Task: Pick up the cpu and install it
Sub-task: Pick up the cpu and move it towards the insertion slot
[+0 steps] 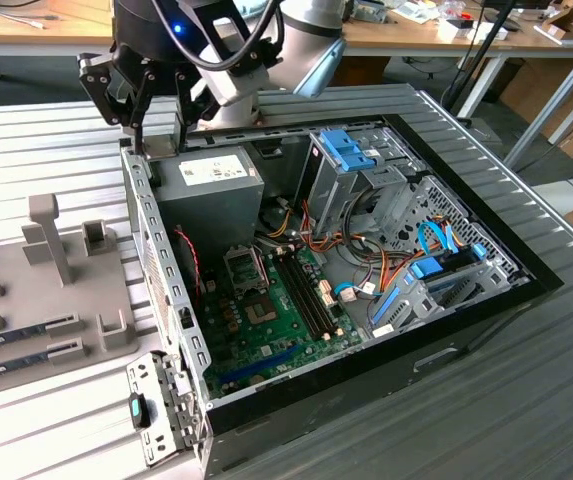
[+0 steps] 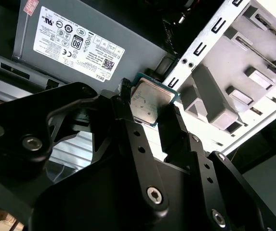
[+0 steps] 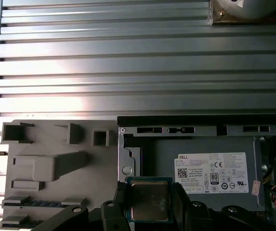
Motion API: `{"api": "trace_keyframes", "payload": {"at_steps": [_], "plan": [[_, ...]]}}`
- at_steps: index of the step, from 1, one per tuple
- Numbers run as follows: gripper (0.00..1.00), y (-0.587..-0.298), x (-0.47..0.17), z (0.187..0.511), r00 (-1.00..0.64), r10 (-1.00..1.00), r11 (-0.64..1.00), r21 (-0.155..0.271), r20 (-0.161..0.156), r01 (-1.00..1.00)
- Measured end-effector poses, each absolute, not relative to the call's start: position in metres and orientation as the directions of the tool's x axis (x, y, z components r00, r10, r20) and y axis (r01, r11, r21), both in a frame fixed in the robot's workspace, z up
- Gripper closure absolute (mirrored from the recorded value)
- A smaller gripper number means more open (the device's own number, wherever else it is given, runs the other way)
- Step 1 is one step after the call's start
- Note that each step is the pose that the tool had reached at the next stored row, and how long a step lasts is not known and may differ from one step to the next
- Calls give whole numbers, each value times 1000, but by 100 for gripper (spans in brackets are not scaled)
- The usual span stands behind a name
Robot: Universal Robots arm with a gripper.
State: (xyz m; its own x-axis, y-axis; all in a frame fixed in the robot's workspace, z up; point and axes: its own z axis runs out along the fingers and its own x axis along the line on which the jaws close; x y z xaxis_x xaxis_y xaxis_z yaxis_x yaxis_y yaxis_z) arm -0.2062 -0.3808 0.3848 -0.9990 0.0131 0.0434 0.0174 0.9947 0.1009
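The cpu [image 2: 149, 102] is a small square chip with a shiny silver-grey top and a green edge. In both wrist views my gripper [image 2: 147, 109] is shut on it, one black finger [image 2: 122, 111] on each side. The first wrist view also shows the cpu [image 3: 148, 199] held between the fingers, over the edge of the grey power supply [image 3: 210, 168]. In the exterior view my gripper [image 1: 158, 125] hangs above the open computer case's far corner on the exterior view's left. The green motherboard [image 1: 266, 320] with its open socket [image 1: 246, 268] lies lower inside the case.
The open black computer case [image 1: 466, 330] holds the power supply [image 1: 211, 185], blue-tabbed drive cages [image 1: 351, 150] and bundled cables [image 1: 366, 260]. A grey fixture tray [image 1: 46, 280] with posts and slots lies on the ribbed metal table at the exterior view's left.
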Motion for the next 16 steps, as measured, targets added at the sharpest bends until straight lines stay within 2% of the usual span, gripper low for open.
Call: {"api": "trace_keyframes", "payload": {"at_steps": [16], "plan": [[53,-381,-195,384,-999,13,995,101,43,17]]}}
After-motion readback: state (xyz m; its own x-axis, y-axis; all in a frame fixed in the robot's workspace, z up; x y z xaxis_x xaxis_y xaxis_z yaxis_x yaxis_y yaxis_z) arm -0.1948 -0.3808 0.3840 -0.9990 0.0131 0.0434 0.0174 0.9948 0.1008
